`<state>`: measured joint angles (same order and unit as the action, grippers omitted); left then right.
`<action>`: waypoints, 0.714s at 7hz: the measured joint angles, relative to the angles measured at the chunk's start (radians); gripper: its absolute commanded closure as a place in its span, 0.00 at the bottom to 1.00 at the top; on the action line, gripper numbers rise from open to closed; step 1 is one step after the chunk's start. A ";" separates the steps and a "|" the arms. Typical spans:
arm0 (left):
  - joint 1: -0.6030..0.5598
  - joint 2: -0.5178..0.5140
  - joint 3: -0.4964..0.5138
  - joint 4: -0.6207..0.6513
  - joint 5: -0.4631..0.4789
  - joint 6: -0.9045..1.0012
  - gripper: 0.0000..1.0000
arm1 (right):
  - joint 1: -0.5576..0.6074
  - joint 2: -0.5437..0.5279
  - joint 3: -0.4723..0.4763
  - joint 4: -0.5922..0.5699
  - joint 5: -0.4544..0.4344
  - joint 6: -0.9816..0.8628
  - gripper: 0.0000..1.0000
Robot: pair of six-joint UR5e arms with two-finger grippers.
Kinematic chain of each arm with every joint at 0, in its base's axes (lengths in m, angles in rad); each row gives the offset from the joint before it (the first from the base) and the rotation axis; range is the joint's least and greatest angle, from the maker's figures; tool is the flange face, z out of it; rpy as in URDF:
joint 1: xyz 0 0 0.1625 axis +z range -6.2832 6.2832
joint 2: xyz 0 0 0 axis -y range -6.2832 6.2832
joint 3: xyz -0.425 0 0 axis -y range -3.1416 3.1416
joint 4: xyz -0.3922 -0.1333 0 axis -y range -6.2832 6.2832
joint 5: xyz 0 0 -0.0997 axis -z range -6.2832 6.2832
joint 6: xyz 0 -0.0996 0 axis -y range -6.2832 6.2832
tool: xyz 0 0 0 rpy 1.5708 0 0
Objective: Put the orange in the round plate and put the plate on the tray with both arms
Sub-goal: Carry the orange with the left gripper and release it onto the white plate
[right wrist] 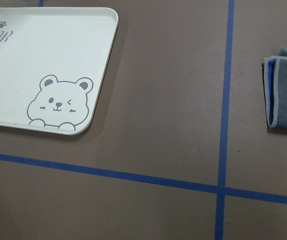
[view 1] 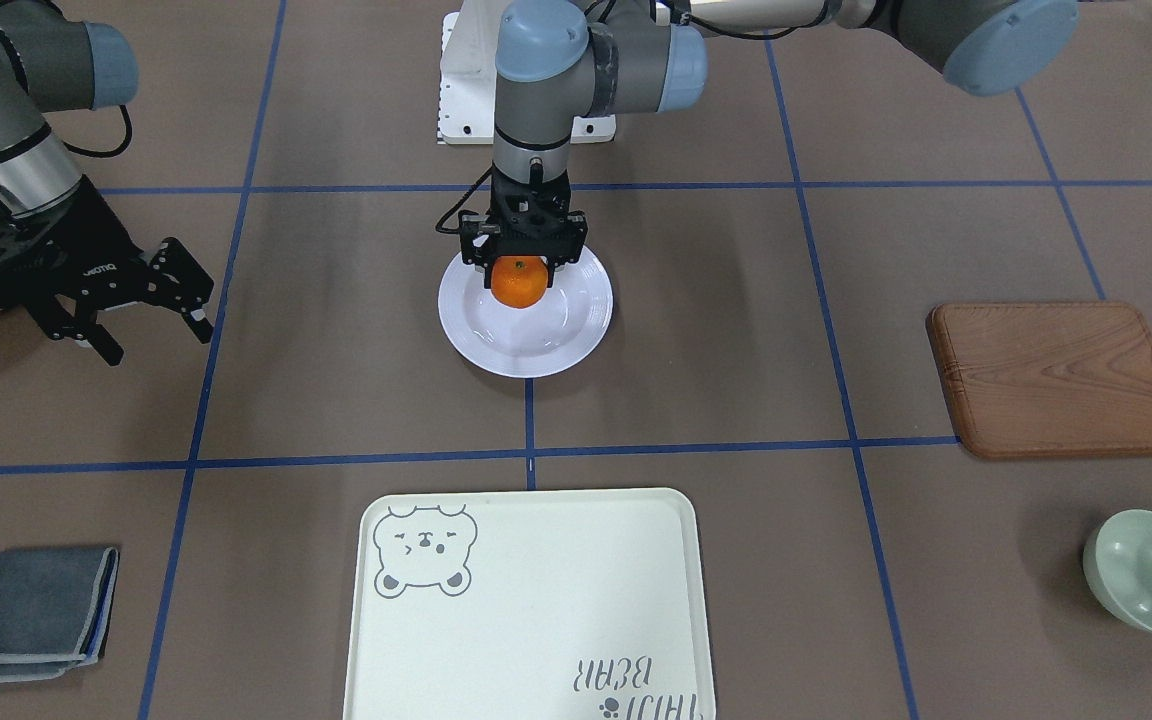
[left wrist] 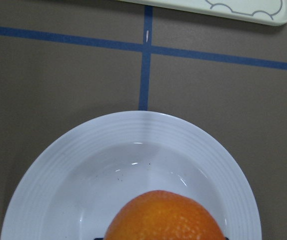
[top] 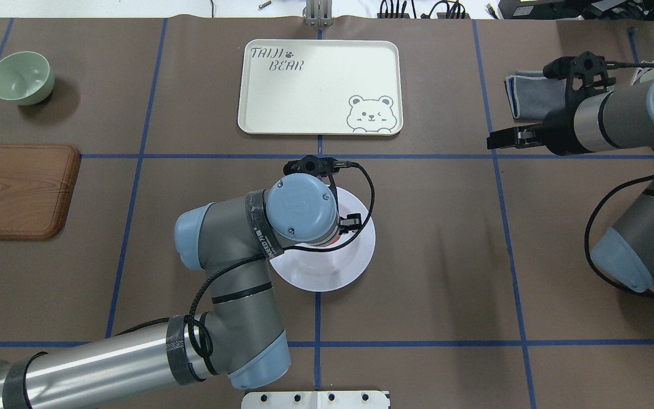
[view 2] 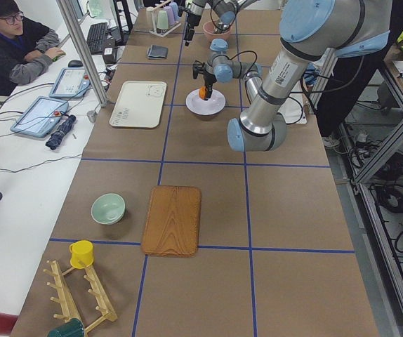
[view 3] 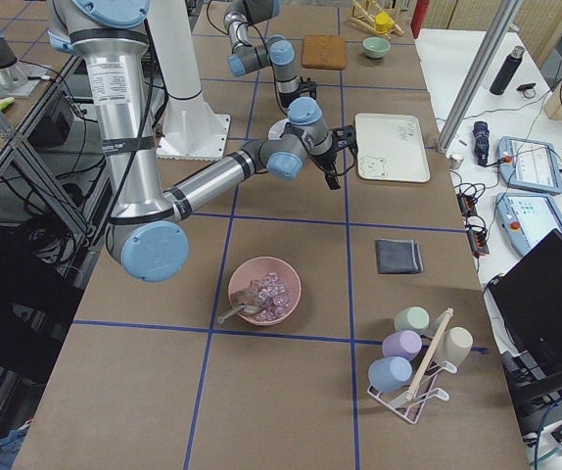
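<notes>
Tray (view 1: 526, 600) lies flat at the operators' edge of the tabletop (view 1: 736, 400), about mid-length, bear drawing up. Along the same edge, a folded grey cloth (view 1: 36, 612) sits toward the robot's-right end and a green bowl (view 1: 1151, 572) toward the robot's-left end. A wooden board (view 1: 1056, 378) lies one step further in from the bowl.

Round plate (view 1: 526, 345) is at the tabletop centre, well apart from the tray, with a blue tape line between them.

Left pincer (view 1: 519, 278) points straight down over the plate's robot-side half, clenched on the orange (view 1: 519, 285) with one finger on each side. The orange is over the plate's well. From the side view it looks raised off the surface, but I can't tell for sure whether it touches. In the left wrist view the orange fills the bottom edge, with the white well beneath it.

Right pincer (view 1: 161, 345) is released, fingers spread wide. It hangs tilted above the tabletop toward the robot's-right end, well apart from the plate. A pink bowl (view 3: 264, 291) is behind it, nearer that end.
</notes>
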<state>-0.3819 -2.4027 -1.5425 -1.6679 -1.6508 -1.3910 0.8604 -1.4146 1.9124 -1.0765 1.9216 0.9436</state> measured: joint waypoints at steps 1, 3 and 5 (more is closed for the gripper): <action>0.002 -0.001 0.019 -0.002 0.002 0.003 0.74 | -0.009 0.002 0.000 0.000 -0.003 0.005 0.00; 0.006 -0.007 0.044 -0.004 0.002 0.018 0.03 | -0.021 0.006 0.000 0.000 -0.004 0.008 0.00; 0.007 -0.008 0.047 -0.014 0.004 0.027 0.02 | -0.030 0.010 0.001 0.000 -0.003 0.009 0.00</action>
<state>-0.3750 -2.4108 -1.4951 -1.6818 -1.6466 -1.3642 0.8302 -1.4051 1.9129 -1.0768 1.9181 0.9528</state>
